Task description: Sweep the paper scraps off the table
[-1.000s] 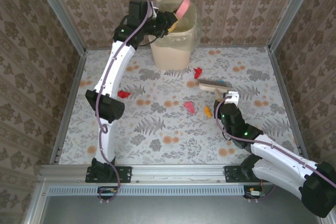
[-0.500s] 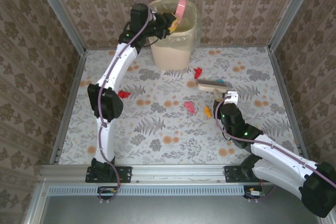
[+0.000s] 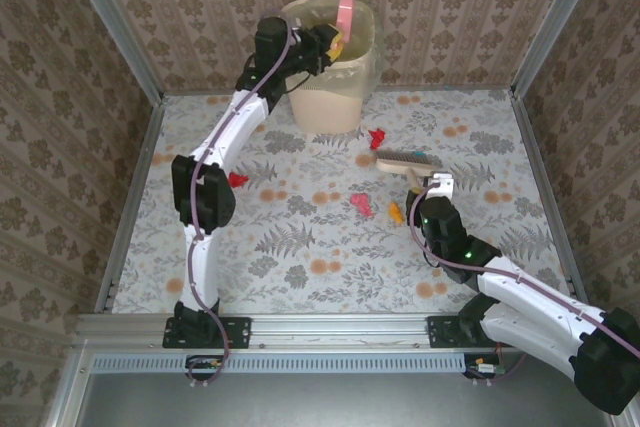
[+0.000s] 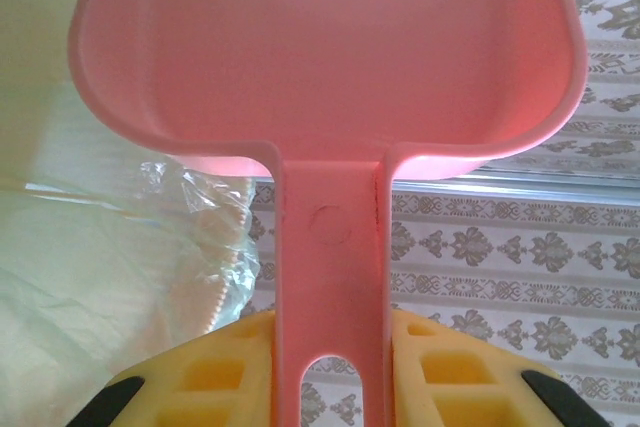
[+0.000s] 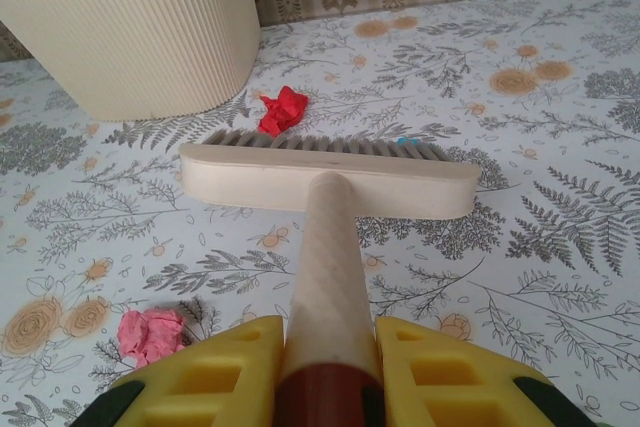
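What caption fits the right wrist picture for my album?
Right gripper holding a brush by its handle, a red paper scrap beyond the bristles, near the bin.

No writing, number, brand or label can be read anywhere; the pink dustpan (image 4: 330, 67) carries a plain moulded circle on its handle, at 6 o'clock from the scoop, blank inside; the brush (image 5: 330, 179), ribbed bin (image 5: 130, 17) and table (image 3: 300, 247) bear no lettering.

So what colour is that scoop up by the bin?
Pink. The dustpan shows best in the left wrist view.
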Robot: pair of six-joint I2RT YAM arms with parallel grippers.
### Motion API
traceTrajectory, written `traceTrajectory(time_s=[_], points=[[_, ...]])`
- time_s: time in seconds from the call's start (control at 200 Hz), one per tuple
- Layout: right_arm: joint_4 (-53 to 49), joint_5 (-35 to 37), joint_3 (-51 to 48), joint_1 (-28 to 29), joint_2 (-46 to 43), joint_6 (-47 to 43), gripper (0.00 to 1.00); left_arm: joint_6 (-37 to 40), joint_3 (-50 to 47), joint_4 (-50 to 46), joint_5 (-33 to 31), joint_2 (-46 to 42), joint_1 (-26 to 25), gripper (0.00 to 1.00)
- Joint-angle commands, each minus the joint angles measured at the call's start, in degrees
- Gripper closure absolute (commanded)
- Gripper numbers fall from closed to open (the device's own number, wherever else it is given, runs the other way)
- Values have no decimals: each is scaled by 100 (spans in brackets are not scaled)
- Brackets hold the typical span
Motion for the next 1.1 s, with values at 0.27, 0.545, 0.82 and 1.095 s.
traceTrajectory(time_s=[0.27,0.545,0.82,1.095], points=[[327,-21,-55,-31,-111,-113,100,16,86,639,-27,-436,-25,100],[314,23,-72,-31,-120,-146,100,398,315,318,314,-507,-232,100],[314,67,-107,-29,-190,-183,100,1167,-27,-71,578,-1149,-382,100],[331,-17,-126,-31,-250,-107,100,2506,-1125,-823,667,-2384,-751,100]])
